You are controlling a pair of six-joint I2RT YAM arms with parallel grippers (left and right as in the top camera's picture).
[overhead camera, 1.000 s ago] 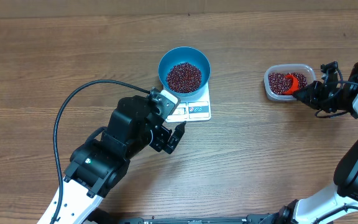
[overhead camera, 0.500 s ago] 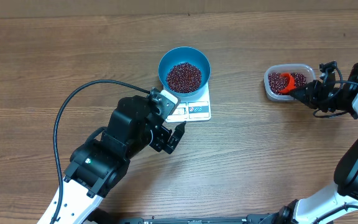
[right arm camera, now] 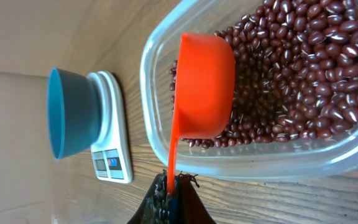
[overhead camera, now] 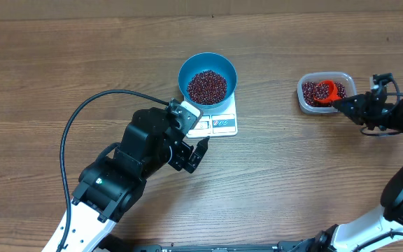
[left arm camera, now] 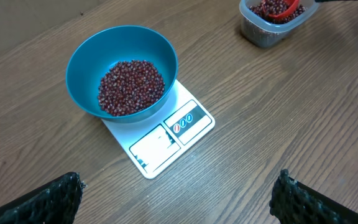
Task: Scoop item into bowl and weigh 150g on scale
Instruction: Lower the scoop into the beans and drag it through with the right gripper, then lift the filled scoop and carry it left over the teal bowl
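- The beans (overhead camera: 207,85) are found in two places. A heap lies in the blue bowl (left arm camera: 82,59), in the middle of the table (overhead camera: 47,70) toward the far side, and the rest fills the clear tub (right arm camera: 263,158) at the far right.
- The bowl is set on the white scale (left arm camera: 166,140) and overhangs its far part. The display is left uncovered, but its figure cannot be read.
- The right gripper (right arm camera: 169,186) is closed tight on the end of the thin handle of the orange scoop (right arm camera: 207,87). The cup is held over the beans in the tub with its rounded back turned to the wrist camera, so it cannot be told whether it is loaded.
- The left gripper (left arm camera: 176,199) is opened to the full and nothing is held in it. It hangs over the bare table, just on the near side of the scale.
- The beans are judged to be small, hard and smooth. Each one is light, and together they flow like grain, so they cannot be pinched and must be carried in the scoop.
- The scoop is judged to be stiff and light. The handle end is a proper place for the hold, but a small twist of the wrist would tip the cup, so it should be kept level on the way.
- Spilled beans would roll far on the table. The bowl should not be pushed, or the reading would be disturbed.
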